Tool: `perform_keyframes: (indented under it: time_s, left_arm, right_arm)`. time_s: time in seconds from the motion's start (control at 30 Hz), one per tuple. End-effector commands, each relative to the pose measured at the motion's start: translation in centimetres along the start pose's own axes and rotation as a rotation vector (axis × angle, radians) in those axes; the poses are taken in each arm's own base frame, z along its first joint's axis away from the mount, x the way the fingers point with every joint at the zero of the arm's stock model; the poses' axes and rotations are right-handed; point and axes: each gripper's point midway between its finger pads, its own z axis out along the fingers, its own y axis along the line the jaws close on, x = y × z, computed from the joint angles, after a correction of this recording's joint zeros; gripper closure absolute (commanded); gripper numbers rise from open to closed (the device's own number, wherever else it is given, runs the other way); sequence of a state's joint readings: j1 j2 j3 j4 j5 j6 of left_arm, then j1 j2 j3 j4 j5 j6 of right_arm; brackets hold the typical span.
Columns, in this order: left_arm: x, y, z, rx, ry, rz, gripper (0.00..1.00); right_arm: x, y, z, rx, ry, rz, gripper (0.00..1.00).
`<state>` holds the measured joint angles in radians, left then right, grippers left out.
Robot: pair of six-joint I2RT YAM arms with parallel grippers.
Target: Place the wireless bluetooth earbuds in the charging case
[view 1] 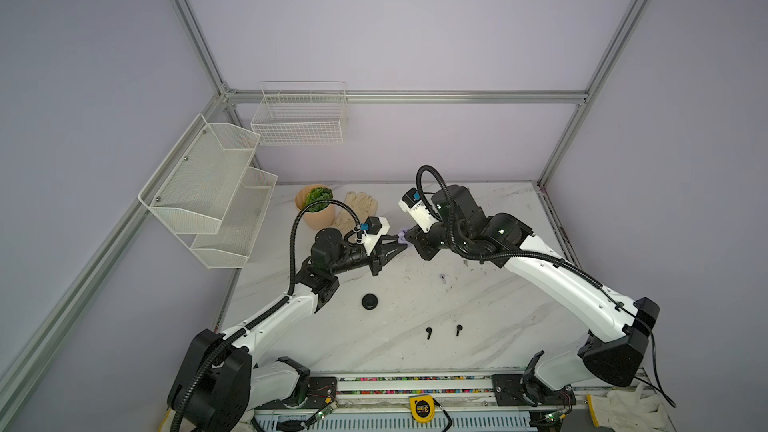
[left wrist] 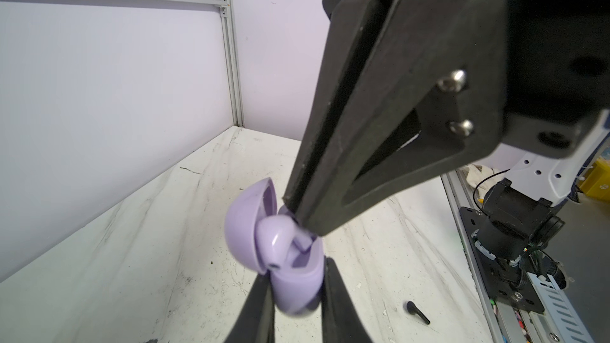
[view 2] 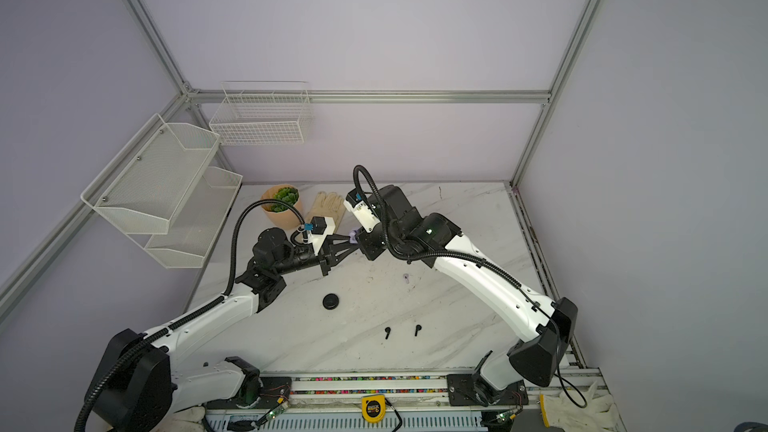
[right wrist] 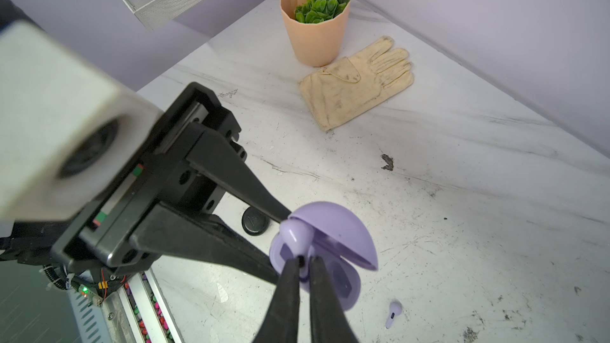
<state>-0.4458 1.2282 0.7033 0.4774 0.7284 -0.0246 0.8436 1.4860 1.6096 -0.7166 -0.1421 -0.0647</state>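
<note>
White arms [view 1: 282, 317], black joints [view 1: 615, 359], ribbed black cables [view 1: 291, 251]. The black right gripper [left wrist: 298, 217] bears silver screws [left wrist: 457, 77]

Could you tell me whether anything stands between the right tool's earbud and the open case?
Nothing visible does: the lilac earbud in the right tool sits at the open case, which the left tool holds.

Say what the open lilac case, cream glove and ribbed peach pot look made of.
The open lilac case: smooth plastic, soft sheen. The cream glove: soft leather or cloth, creased and soiled. The ribbed peach pot: probably matte plastic, no shine.
</note>
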Motion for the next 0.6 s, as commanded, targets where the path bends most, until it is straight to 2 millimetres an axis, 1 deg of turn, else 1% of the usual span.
perform_keyframes:
  time_s: [0.0,0.1,0.2,0.3,0.33,0.4,0.43,0.5,0.57]
  left_arm:
    - [-4.6,-0.2,-0.3,0.0,-0.104,0.091,1.0]
    - [-4.7,-0.3,-0.4,0.002,-0.107,0.09,1.0]
    - [-4.8,-0.4,-0.4,0.005,-0.108,0.093,1.0]
    - [-4.9,-0.5,-0.4,0.013,-0.107,0.095,1.0]
    - [-4.9,-0.5,-0.4,0.014,-0.105,0.095,1.0]
    - [-5.0,-0.6,-0.4,0.018,-0.105,0.095,1.0]
    - [-5.0,-0.6,-0.5,0.017,-0.104,0.095,1.0]
    - [-5.0,-0.7,-0.5,0.02,-0.104,0.097,1.0]
    - [-5.0,-0.7,-0.5,0.019,-0.101,0.093,1.0]
  right_arm:
    - [0.5,-0.1,-1.2,0.013,0.005,0.0,0.88]
    - [0.3,-0.5,-1.6,0.041,-0.007,-0.003,0.87]
    - [0.0,-0.6,-1.9,0.047,-0.013,-0.006,0.83]
    - [-0.8,-0.2,-2.3,0.032,-0.028,-0.009,0.74]
    - [-1.0,-0.2,-2.4,0.027,-0.032,-0.011,0.7]
    - [-1.0,-0.1,-1.9,0.025,-0.02,-0.025,0.57]
    - [-0.9,-0.2,-1.6,0.026,-0.01,-0.03,0.52]
    - [-1.0,-0.2,-1.0,0.026,0.004,-0.038,0.47]
    - [-1.3,-0.1,-0.9,0.019,0.0,-0.044,0.43]
